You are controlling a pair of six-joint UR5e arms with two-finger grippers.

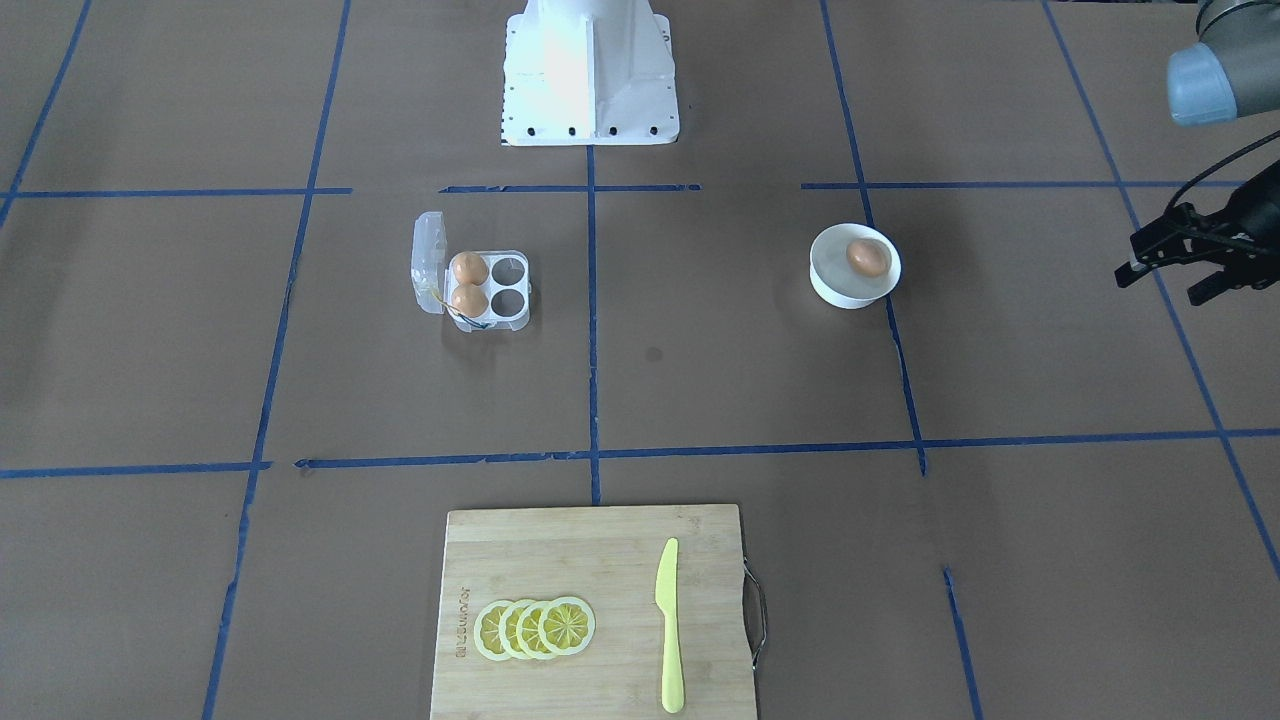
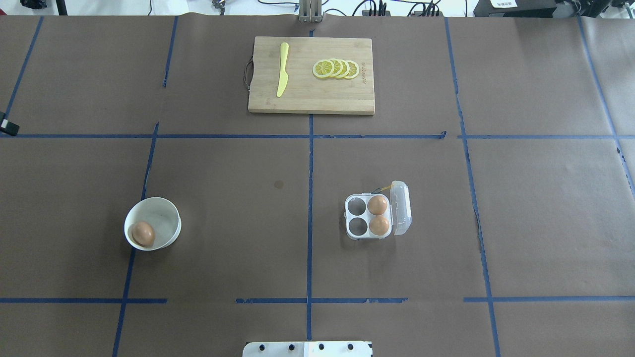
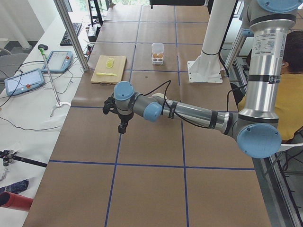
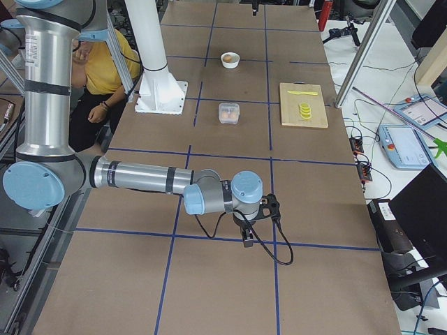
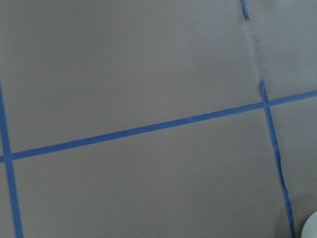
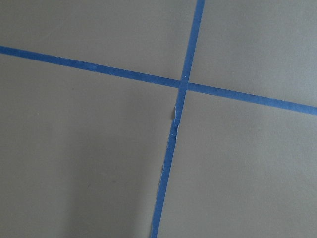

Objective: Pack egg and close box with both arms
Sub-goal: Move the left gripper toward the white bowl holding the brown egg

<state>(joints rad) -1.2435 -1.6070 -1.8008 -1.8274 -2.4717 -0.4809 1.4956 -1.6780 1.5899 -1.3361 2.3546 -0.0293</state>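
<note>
The egg [image 1: 868, 257] lies in a white round bowl [image 1: 850, 295] on the robot's left side; it also shows in the overhead view [image 2: 143, 233]. The clear box [image 1: 505, 290] stands on the robot's right side with its lid [image 1: 428, 262] swung open. Two other brown eggs [image 1: 469, 284] fill the two cells beside the lid, and the other two cells are empty. My left gripper [image 1: 1160, 285] hovers open and empty, well outside the bowl. My right gripper [image 4: 248, 239] shows only in the exterior left and right views, far from the box [image 4: 228, 113]; I cannot tell if it is open.
A wooden cutting board [image 1: 590, 560] at the far side from the robot carries lemon slices [image 1: 535, 628] and a yellow knife [image 1: 668, 620]. The white pedestal [image 1: 588, 80] stands at the robot's side. Blue tape lines cross the brown table cover.
</note>
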